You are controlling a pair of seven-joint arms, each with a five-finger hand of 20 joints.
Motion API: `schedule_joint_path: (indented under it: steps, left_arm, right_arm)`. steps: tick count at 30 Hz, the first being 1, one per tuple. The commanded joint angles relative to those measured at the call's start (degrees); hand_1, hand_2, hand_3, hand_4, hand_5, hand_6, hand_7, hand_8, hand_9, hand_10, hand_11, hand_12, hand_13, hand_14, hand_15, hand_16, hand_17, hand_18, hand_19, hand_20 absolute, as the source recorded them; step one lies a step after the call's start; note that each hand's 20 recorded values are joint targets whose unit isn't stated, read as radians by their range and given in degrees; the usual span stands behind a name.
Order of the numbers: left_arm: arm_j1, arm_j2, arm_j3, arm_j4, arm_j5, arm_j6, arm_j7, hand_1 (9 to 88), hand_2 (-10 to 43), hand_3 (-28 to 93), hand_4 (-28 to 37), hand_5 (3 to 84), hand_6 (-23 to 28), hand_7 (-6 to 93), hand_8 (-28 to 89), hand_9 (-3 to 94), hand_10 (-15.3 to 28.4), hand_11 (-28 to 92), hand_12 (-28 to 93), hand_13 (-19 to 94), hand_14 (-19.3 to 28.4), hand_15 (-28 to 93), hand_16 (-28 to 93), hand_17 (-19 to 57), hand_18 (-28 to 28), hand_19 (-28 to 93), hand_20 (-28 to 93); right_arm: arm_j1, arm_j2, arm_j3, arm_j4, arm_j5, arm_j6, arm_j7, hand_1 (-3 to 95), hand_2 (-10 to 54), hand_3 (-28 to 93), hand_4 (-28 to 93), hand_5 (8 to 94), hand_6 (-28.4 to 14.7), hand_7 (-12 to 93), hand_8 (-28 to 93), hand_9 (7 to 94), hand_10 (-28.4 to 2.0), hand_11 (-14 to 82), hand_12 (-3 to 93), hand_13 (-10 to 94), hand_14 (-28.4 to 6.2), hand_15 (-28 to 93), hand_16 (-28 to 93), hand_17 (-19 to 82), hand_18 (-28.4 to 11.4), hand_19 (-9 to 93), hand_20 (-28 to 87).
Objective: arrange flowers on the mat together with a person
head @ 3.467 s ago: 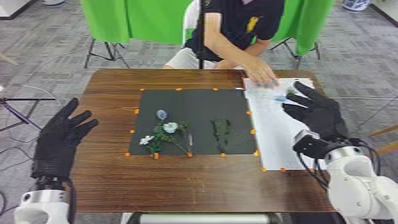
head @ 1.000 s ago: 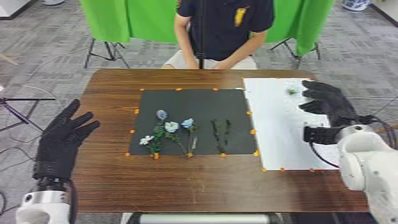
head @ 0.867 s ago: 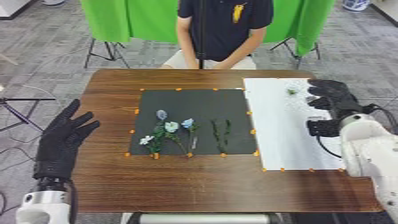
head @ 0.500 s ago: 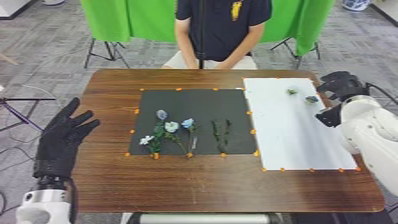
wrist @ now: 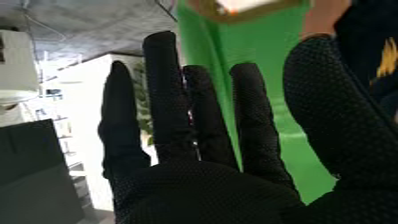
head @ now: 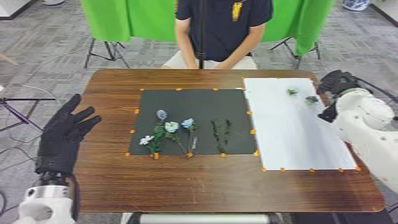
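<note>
Flowers (head: pixel 171 127) lie in two places on the brown wooden table (head: pixel 115 185), most of them toward the near side of the black mat (head: pixel 200 105). Beside the mat runs a long white sheet (head: pixel 306 145). At the table's left, the left hand (head: pixel 59 137) is raised with its fingers spread; the right hand (wrist: pixel 200 192), just by the sheet's far right part, has straight, parted fingers and a thumb set wide, pinching nothing.

On the mat, a leafy cluster at the left holds a white flower (head: pixel 146 140) and a blue flower (head: pixel 187 122). Two bare green stems (head: pixel 221 136) stand apart to its right. Smallest are the pale green flower head (head: pixel 291 92) and the dark flower head (head: pixel 311 99) on the sheet.

The likeliest trouble is the dark head — the right hand is so near that a low inward sweep could knock it aside. Heads this small could also slip from a loose pinch, or be squashed by a hard one, and careless lowering could drag the light stems out of line.
</note>
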Motion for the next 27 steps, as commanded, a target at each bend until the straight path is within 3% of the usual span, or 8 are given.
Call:
schedule_joint_path:
  steps: [1,16,20,23,25,27]
  left_arm:
    - [-1.58,-1.14,0.45,0.82,0.58,-1.27,-1.37,24.1,3.9,79,-26.4,36.0,3.5,12.1,-10,38.6,17.6,22,10,29,27.2,48,-7,-8.6,23.9,47,16]
    - [-2.34,-1.41,0.53,1.10,1.19,-2.12,-2.10,24.2,3.9,79,-26.2,35.9,3.5,12.2,-10,38.6,17.9,22,10,29,27.2,48,-7,-8.5,23.8,47,16]
    - [-2.64,-2.00,0.44,1.13,1.86,-2.61,-3.25,24.2,3.9,79,-26.1,35.8,3.6,12.3,-10,38.6,17.9,22,10,29,27.1,48,-7,-8.5,23.9,47,16]
    - [-2.77,-2.25,0.39,1.18,2.23,-3.03,-3.69,24.2,3.9,79,-26.1,35.8,3.6,12.3,-10,38.6,17.9,22,10,29,27.1,48,-7,-8.6,23.9,47,16]
    - [-3.00,-2.44,0.46,1.33,2.55,-3.37,-4.01,24.3,3.9,79,-26.1,35.8,3.6,12.3,-10,38.7,17.9,22,10,29,27.1,48,-7,-8.6,23.9,47,16]
    - [-2.84,-2.30,0.46,1.31,2.35,-3.34,-3.95,24.3,3.9,79,-26.1,35.8,3.6,12.3,-10,38.7,17.8,22,10,29,27.1,48,-7,-8.5,23.8,47,16]
  right_arm:
    - [0.52,-3.15,-1.79,1.81,-1.69,-0.21,1.24,34.3,-6.3,83,-27,40.7,3.3,19,-14,42.4,-12.5,10.9,14.8,47,-12.3,45,10,13,-24.5,63,18]
    - [-0.48,-5.54,-1.02,3.75,-4.07,-7.26,3.22,34.8,-6.5,82,-27,39.6,4.2,19,-14,41.6,-12.4,10.6,14.7,46,-12.4,43,10,12,-25.3,62,17]
    - [-1.48,-5.87,-1.15,3.77,-6.29,-9.47,2.22,36.9,-7.4,82,-28,43.4,5.2,20,-14,44.9,-12.1,11.4,14.5,48,-12.1,42,10,13,-25.0,62,17]
    - [-2.37,-5.68,-3.00,4.02,-8.21,-7.41,1.72,42.6,-9.2,80,-28,49.0,6.6,21,-15,52.7,-11.6,13.4,13.6,56,-11.1,39,12,19,-24.3,64,17]
    - [-3.89,-5.47,-3.46,3.72,-8.88,-4.61,1.25,48.2,-9.4,75,-28,56.0,6.8,20,-15,59.8,-11.0,14.8,13.7,64,-8.4,37,18,28,-21.1,67,16]
    - [-5.02,-5.47,-3.78,3.42,-9.47,-2.36,0.94,56.9,-9.5,65,-28,69.9,5.7,19,-6,74.6,-9.2,10.0,21.6,74,-4.9,32,27,38,-16.1,68,18]
